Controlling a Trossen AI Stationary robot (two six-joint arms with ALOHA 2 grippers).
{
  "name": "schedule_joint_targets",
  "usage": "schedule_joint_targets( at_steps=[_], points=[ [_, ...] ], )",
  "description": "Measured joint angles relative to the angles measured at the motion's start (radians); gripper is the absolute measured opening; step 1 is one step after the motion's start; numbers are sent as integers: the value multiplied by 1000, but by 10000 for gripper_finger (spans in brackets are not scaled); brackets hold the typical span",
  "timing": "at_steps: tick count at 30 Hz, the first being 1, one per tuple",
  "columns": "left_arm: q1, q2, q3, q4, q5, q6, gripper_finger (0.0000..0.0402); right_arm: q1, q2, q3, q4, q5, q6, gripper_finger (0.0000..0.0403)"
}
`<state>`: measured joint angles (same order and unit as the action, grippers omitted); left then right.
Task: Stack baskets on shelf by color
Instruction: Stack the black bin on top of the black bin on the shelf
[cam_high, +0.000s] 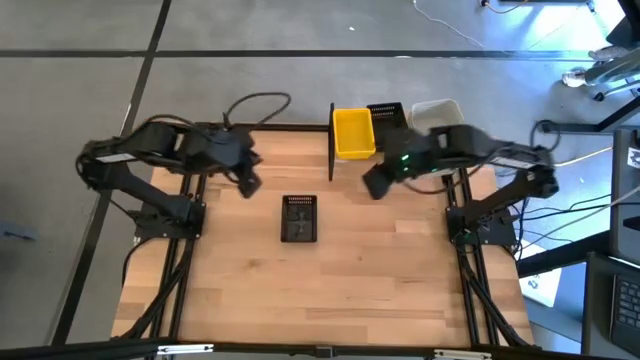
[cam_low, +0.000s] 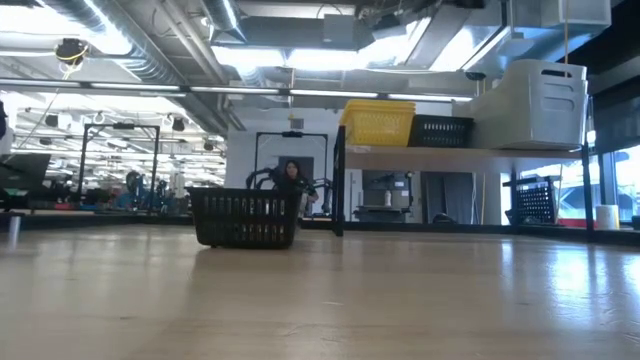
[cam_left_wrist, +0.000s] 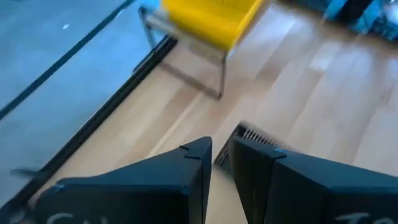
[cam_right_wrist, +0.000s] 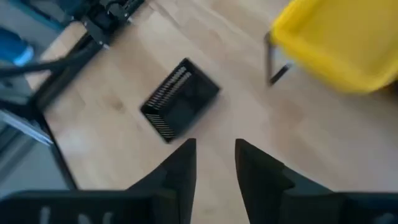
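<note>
- Light wooden tabletop (cam_high: 350, 290) in an open workshop hall, grey floor around it; a person shows far off in the low view.
- Shelf (cam_high: 400, 150) stands at the table's far edge, right of centre; on it a yellow basket stack (cam_high: 353, 132), a black basket (cam_high: 388, 115) and a whitish basket (cam_high: 437, 110) side by side.
- One black slatted basket (cam_high: 299, 218) sits upright alone mid-table, well apart from the shelf, between my two arms.
- My left gripper (cam_high: 247, 181) hovers high above the table, left of and behind that basket; fingers (cam_left_wrist: 186, 180) nearly together with a slim gap, holding nothing.
- My right gripper (cam_high: 376, 181) hangs in front of the shelf, fingers (cam_right_wrist: 180, 168) spread, empty.
- Handling guess: thin moulded plastic, very light, fairly stiff but walls flex; smooth rim may slip, and it may slide on the wood if nudged.
- Best hold, I judge: pinch one wall over the top rim, one finger inside, one outside.
- Looks: rectangular, open top, vertical slats all round, dark throughout.
</note>
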<state>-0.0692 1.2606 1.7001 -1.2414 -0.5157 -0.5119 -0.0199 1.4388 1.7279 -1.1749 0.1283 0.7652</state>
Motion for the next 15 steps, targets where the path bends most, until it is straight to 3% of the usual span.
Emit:
schedule_joint_targets(
  at_steps=[7, 15],
  points=[
    [0, -107, -4, -68, 2, 92, 49, 64, 171, 0, 84, 3, 350, 108],
    [-1, -166, -2, -71, 15, 201, 49, 91, 360, 0, 122, 2, 598, 108]
  ],
)
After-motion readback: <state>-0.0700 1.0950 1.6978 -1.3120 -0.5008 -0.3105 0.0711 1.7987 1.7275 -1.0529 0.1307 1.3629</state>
